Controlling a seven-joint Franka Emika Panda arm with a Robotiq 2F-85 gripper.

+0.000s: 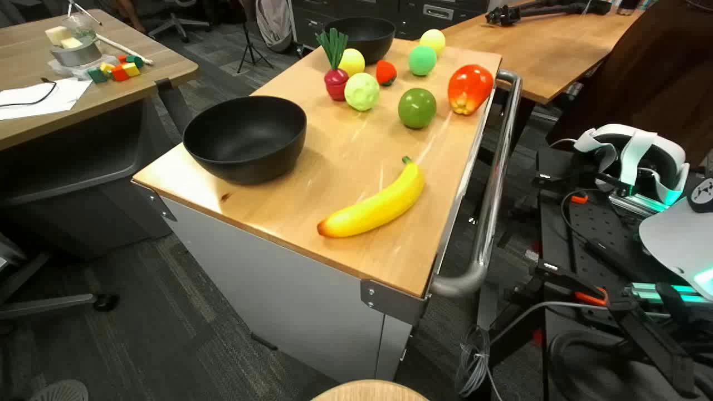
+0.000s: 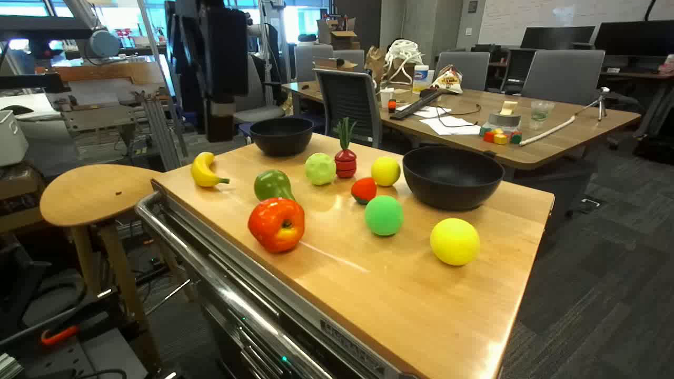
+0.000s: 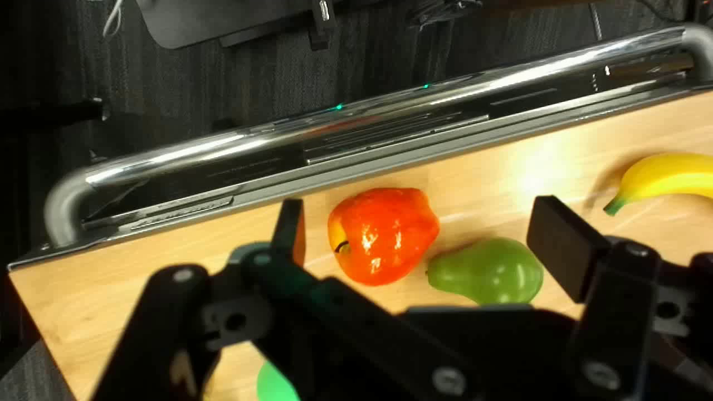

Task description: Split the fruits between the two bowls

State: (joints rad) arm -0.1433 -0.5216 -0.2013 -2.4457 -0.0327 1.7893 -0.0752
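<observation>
- Light wood cart top (image 2: 447, 316), dark patterned carpet (image 2: 605, 279) around it.
- Long curved yellow banana (image 1: 379, 206): on the wood near an end of the top; wrist view crops it.
- Glossy red-orange pepper-shaped fruit (image 3: 381, 236): by the handle-side edge. Shiny dark-green pear (image 1: 416, 108) just beside it; looks like a ball in an exterior view, neck plain in the wrist view.
- Mid-top, close together: pale green ball (image 2: 320, 169), red bulb w/ tall green stalks (image 2: 345, 163), yellow ball (image 2: 386, 171) & small red piece w/ dark base (image 2: 364, 188); seen in both exterior views.
- Bright green ball (image 2: 384, 216) & second yellow ball (image 2: 455, 242): farther from the banana; wrist view gets just a sliver of the green.
- Round black bowl at the banana's end (image 1: 245, 136) & round black bowl near the yellow balls (image 2: 453, 179): exterior views only; fruit above sits outside both.
- Black two-finger gripper (image 3: 426, 234): jaws spread wide per wrist view, pepper-shaped fruit & pear visible thru the gap. In an exterior view it hangs up in the air, too dark to read.
- Polished steel handle bar (image 3: 223, 146): along a long side, all views.
- Farther out: brown table (image 1: 172, 64) w/ coloured blocks (image 1: 118, 73), both exterior views. White headset (image 1: 638, 153) in an exterior view only; whiteboard (image 2: 526, 13) & dark monitor (image 2: 555, 38), ditto.
</observation>
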